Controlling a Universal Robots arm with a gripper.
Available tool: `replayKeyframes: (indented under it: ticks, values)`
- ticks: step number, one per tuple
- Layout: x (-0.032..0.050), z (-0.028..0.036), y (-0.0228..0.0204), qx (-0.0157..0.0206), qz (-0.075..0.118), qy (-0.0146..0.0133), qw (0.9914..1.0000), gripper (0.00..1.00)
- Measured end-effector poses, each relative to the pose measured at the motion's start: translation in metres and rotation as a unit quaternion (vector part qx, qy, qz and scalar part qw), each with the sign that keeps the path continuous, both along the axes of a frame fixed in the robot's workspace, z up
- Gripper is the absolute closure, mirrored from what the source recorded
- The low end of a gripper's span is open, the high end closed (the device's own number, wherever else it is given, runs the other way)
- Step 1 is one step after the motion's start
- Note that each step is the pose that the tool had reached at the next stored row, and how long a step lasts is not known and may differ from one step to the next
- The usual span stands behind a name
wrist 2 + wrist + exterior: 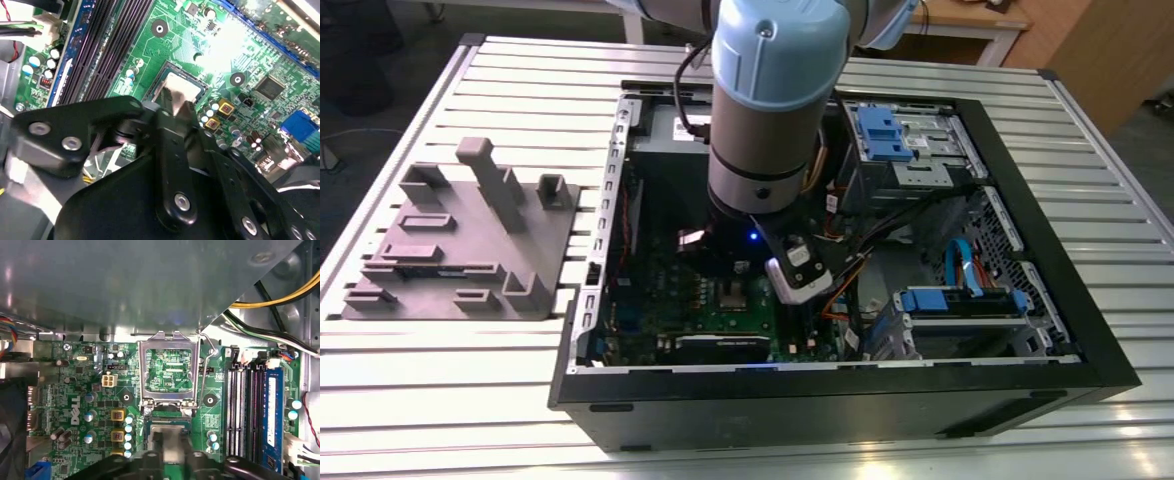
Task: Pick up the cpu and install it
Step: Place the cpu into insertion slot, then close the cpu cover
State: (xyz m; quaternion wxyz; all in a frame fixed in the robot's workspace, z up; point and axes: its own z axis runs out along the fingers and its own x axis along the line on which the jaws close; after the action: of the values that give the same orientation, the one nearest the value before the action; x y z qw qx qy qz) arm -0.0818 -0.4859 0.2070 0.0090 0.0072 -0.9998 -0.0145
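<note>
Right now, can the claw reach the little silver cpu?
Probably yes. The claw hangs just over the cpu, and the metal socket frame is flipped open, so nothing seems to block it.

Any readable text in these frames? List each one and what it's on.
White logo on the green motherboard, first wrist view: a maker's mark, not quoted.
Fine white print beside its components: too small to read.
Pale label on the grey power supply box, exterior view: blurred, unreadable.
On the silver-grey square cpu: no legible marking.
</note>
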Motion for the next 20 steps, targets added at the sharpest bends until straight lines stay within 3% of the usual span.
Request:
replayKeyframes:
  ticks: [2,4,20]
  values:
    - [0.0,0.0025,0.0,-0.0001,0.0,0.0,1.0,0.78]
    - [0.0,0.0033,0.0,0.0001,0.0,-0.0001,1.0,0.9]
    - [0.0,0.0057,0.0,-0.0001,0.0,0.0,1.0,0.9]
